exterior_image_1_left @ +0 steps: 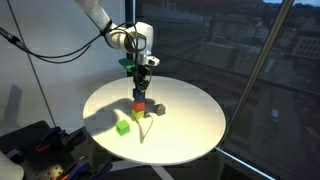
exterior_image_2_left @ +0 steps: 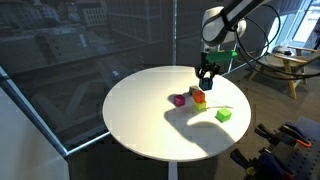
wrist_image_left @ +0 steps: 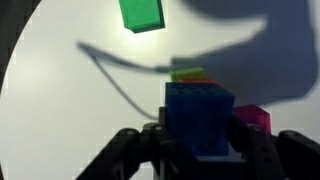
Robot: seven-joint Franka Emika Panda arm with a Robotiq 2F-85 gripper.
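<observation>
In the wrist view the green block [wrist_image_left: 140, 14] lies upper centre, the gripper [wrist_image_left: 200, 148] at lower centre pinches the blue block [wrist_image_left: 200, 112] over the red block [exterior_image_2_left: 199, 98], with the magenta block [wrist_image_left: 254, 118] at right; this looks like a placing step, calling for a straight, aligned descent.

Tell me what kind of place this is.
Probably an office or lab high up in a city building. Tall glass walls look down on rooftops. On a round white table, the claw grips a blue block near a green block.
</observation>
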